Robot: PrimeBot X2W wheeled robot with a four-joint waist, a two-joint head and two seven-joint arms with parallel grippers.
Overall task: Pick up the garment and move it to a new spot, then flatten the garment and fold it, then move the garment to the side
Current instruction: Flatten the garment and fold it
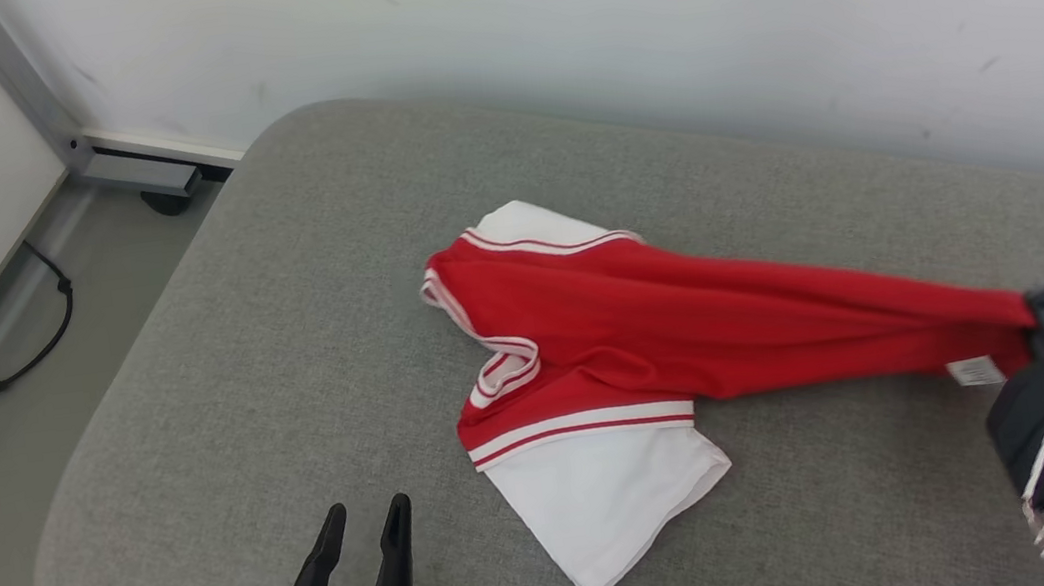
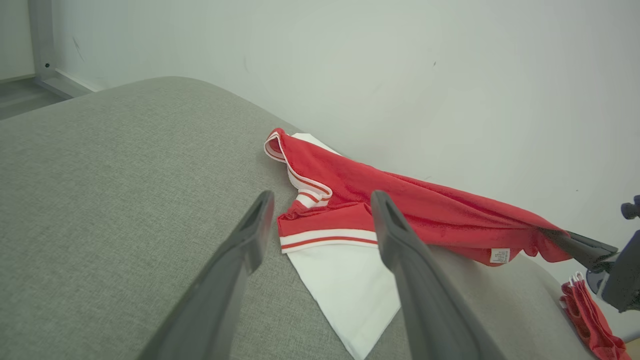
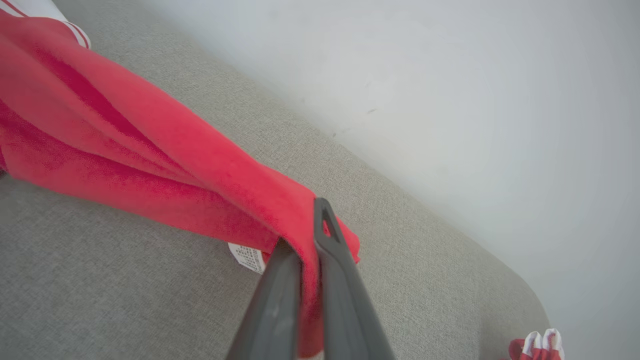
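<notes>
The garment (image 1: pixel 648 327) is a red shirt with white sleeves and striped trim, lying on the grey cushioned surface (image 1: pixel 289 364). Its body is pulled into a taut band toward the right, where my right gripper (image 3: pixel 305 235) is shut on the red hem, next to a small white label (image 3: pixel 247 257). In the left wrist view the same garment (image 2: pixel 400 210) stretches to the right gripper's fingers (image 2: pixel 580 247). My left gripper (image 1: pixel 365 520) stands open at the surface's front left, apart from the white sleeve (image 1: pixel 609 493); in its own view the left gripper (image 2: pixel 322 202) has nothing between its fingers.
A white wall (image 1: pixel 647 14) runs behind the surface. Floor with a black cable (image 1: pixel 8 371) and a metal frame foot (image 1: pixel 133 173) lies to the left. Another red-and-white cloth (image 2: pixel 590 320) hangs past the surface's right end.
</notes>
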